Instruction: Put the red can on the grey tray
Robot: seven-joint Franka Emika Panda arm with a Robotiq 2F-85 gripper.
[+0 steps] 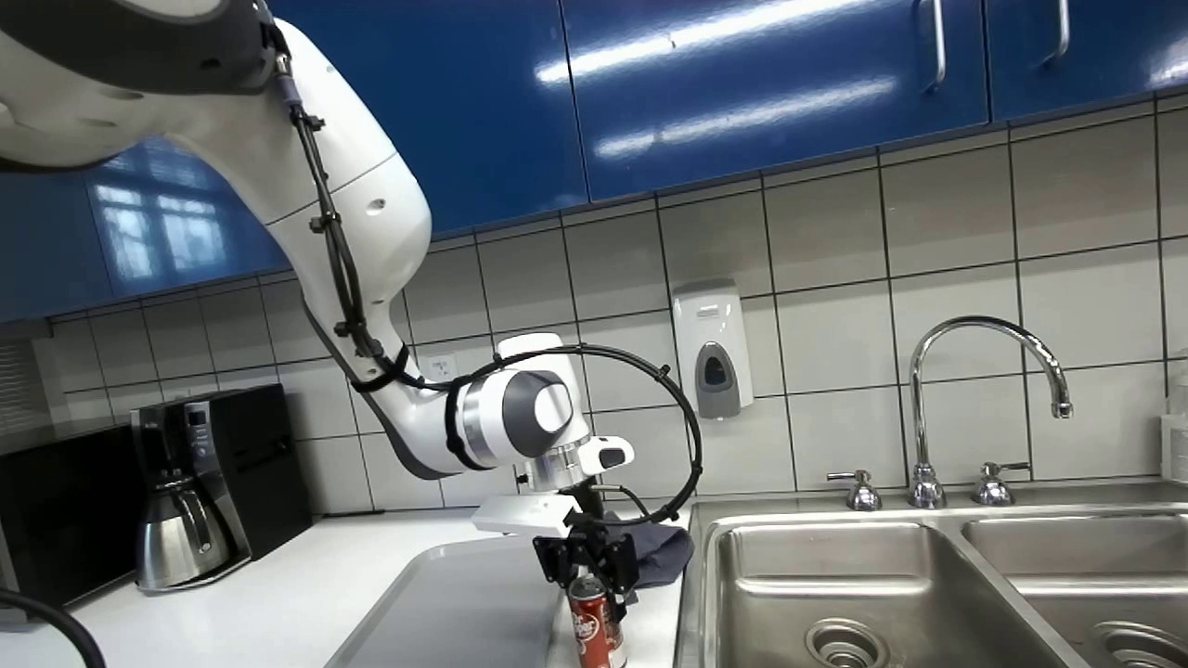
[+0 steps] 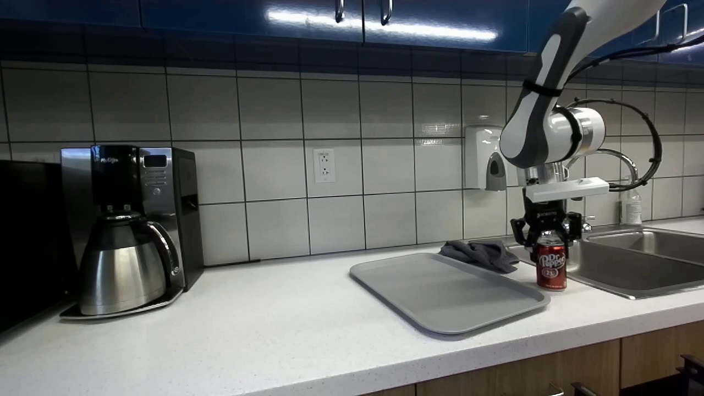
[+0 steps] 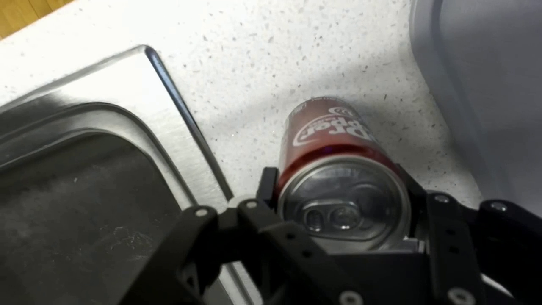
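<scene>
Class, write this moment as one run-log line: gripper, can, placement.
gripper: closing on red can | red can: upright on counter, between sink and grey tray | placement: not yet done

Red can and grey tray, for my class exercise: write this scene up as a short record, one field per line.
Can: red Dr Pepper, upright, apparently resting on the white counter
Can position: between the grey tray and the sink, on neither
Gripper: straddling the can; whether it grips firmly cannot be told
Cloth: dark grey, crumpled, beside the tray
Coffee maker: on the counter, metal carafe in place
Task status: can not yet on the tray
</scene>
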